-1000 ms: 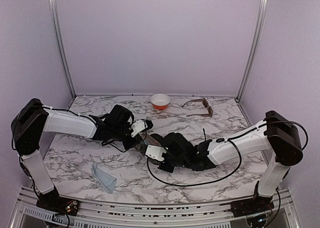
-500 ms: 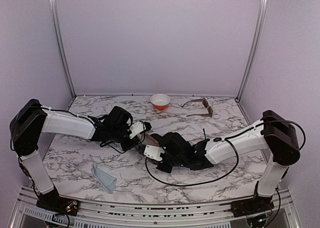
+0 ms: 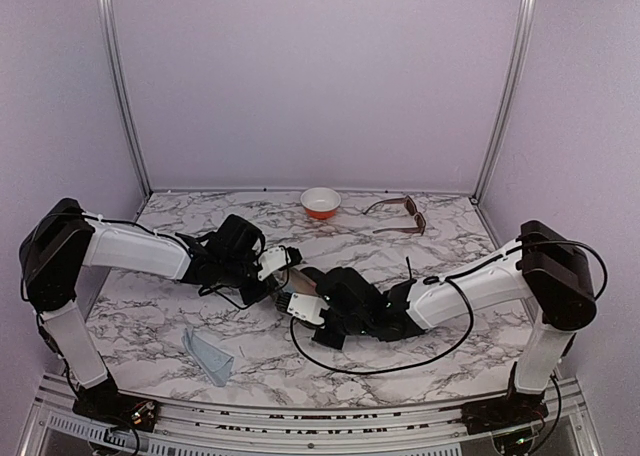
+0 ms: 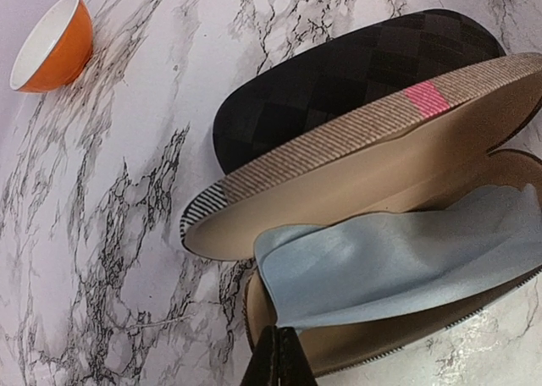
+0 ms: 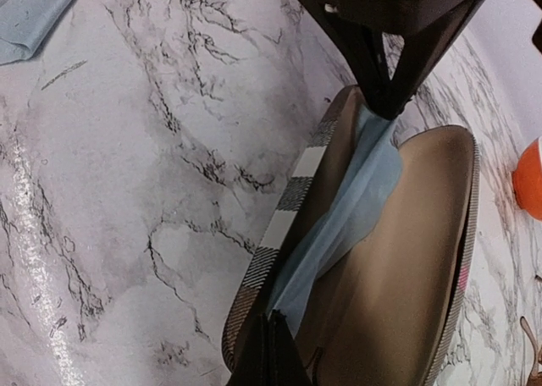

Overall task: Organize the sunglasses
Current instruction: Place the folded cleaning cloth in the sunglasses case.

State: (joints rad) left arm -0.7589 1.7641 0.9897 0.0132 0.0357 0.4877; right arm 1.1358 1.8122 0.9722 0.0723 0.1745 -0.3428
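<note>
Brown sunglasses, far right of tabletop

One pair in sight: brown sunglasses (image 3: 402, 216), thick frame, dark squarish lenses. They lie on the marble tabletop (image 3: 150, 306) near its back right corner, close to the rear edge. Both arms are unfolded and run leftward; the lens front sits at the right end. Nothing is touching them, and they lie well apart from both robot arms.

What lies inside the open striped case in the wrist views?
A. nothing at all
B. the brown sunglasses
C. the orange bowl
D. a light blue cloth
D: both wrist views show a light blue cloth draped inside the open case, while the brown sunglasses lie far behind it, right of the orange bowl in the top view.
</note>
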